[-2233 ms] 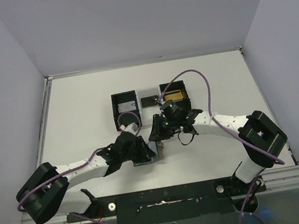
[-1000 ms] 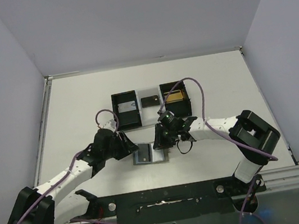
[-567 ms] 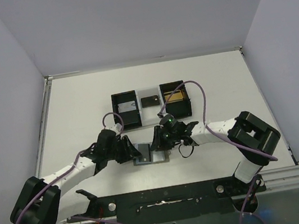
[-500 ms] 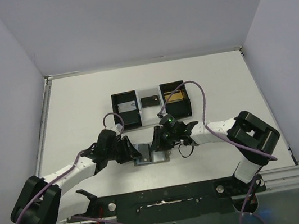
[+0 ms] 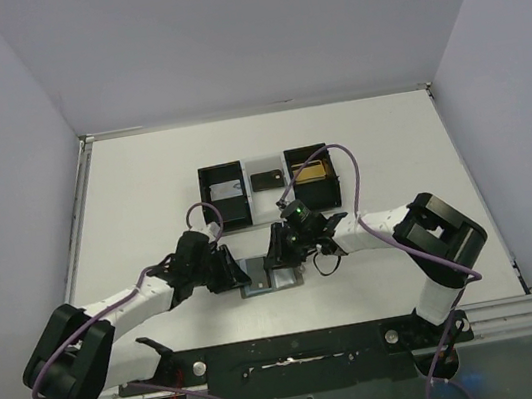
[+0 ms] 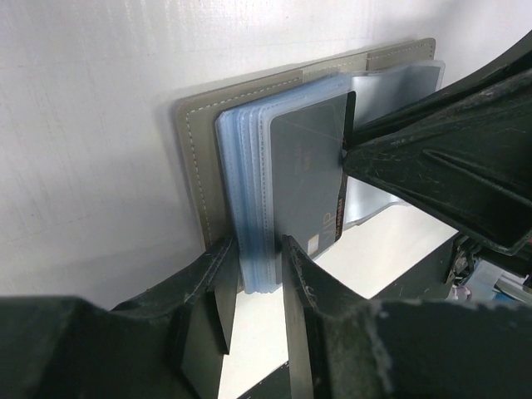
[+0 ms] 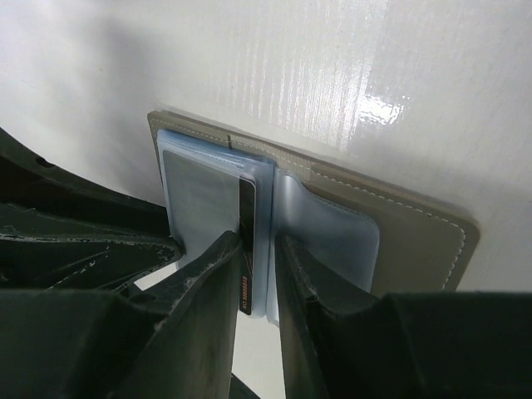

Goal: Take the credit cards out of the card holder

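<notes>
The grey card holder (image 5: 269,280) lies open on the table between my two grippers. Its grey cover (image 6: 195,166) carries a stack of pale blue sleeves. A silvery-grey credit card (image 6: 307,174) with a black edge sits in the top sleeve. My left gripper (image 6: 255,245) is shut on the near edge of the sleeve stack; in the top view it (image 5: 237,273) is at the holder's left side. My right gripper (image 7: 256,241) is shut on the card's (image 7: 199,199) black-edged end and its sleeve at the holder's (image 7: 424,241) fold. In the top view it (image 5: 277,256) is over the holder's middle.
A black three-compartment tray (image 5: 205,199) stands just behind the holder, with a yellow item (image 5: 310,172) in its right compartment. A metal rail (image 5: 369,335) runs along the near table edge. The two grippers' fingers (image 6: 432,166) are about a card's width apart.
The holder went from held up to lying open on the table. My left gripper moved out to the left, onto its left sleeves. My right gripper came down onto the card at the fold.
</notes>
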